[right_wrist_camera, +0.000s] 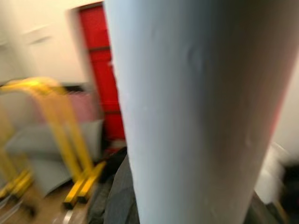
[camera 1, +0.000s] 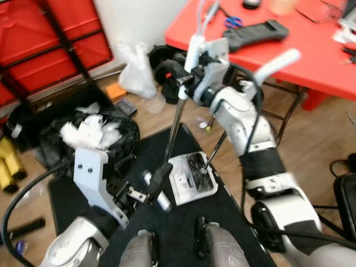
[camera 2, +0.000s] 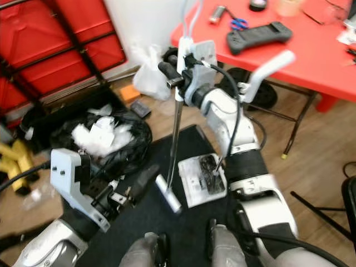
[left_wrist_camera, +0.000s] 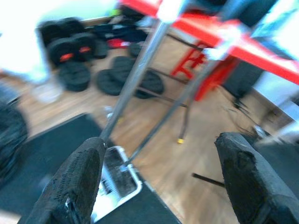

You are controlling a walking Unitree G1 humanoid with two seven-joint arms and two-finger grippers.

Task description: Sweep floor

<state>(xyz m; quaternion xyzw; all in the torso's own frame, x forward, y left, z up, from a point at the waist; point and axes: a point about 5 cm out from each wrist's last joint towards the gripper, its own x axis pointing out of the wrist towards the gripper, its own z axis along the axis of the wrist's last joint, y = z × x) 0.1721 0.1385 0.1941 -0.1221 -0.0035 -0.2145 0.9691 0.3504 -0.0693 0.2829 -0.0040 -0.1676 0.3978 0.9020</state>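
From the head cameras, the right gripper [camera 1: 186, 75] is raised high in front of the red bench [camera 1: 311, 53], its jaws closed round the top of a thin silver metal broom handle [camera 1: 173, 130] that runs down steeply to the floor. A second thin metal rod [camera 1: 216, 149] slants down beside it to a white rectangular dustpan [camera 1: 192, 177] holding dark debris, which lies on a black floor mat [camera 1: 183, 222] just ahead of the robot's feet. A white curved plastic grip [camera 1: 276, 63] sticks out to the right of the raised arm. The left gripper [camera 2: 142, 186] is low over the mat with its jaws spread, one black finger [camera 1: 158, 178] touching or just beside the lower part of the broom handle, near a short silver cylinder [camera 1: 157, 193] at its foot. To the left sits a black rubbish bag stuffed with crumpled white paper [camera 1: 92, 133], and a white plastic bag [camera 1: 138, 72] rests on the wooden floor by the wall. On the bench lie a black game controller [camera 1: 255, 34] and blue-handled scissors [camera 1: 233, 21].

The left wrist view shows the two black padded fingers [left_wrist_camera: 74, 186] set wide apart, the handle passing just beside one of them down to the dustpan, with black weight plates [left_wrist_camera: 74, 74] on the floor beyond.

The right wrist view is blurred: a pale, smooth tube [right_wrist_camera: 196, 112] stands close to the lens, with a yellow frame [right_wrist_camera: 65, 140] and a red panel [right_wrist_camera: 100, 70] behind.
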